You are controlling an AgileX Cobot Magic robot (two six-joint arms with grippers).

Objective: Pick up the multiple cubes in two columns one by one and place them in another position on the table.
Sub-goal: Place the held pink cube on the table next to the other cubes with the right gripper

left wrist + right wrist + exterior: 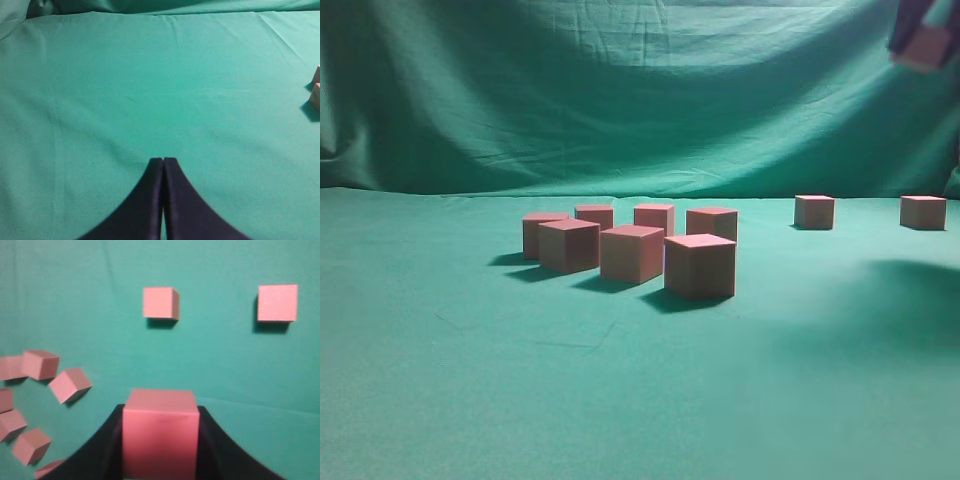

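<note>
Several pink cubes stand in two columns at the table's middle; the nearest cube is at the front. Two more cubes stand apart at the far right, one and another; both show in the right wrist view. My right gripper is high at the top right corner, shut on a pink cube well above the cloth. My left gripper is shut and empty above bare cloth, out of the exterior view.
The table is covered in green cloth, with a green backdrop behind. The group of cubes lies at the left edge of the right wrist view. Two cube corners show at the right edge of the left wrist view.
</note>
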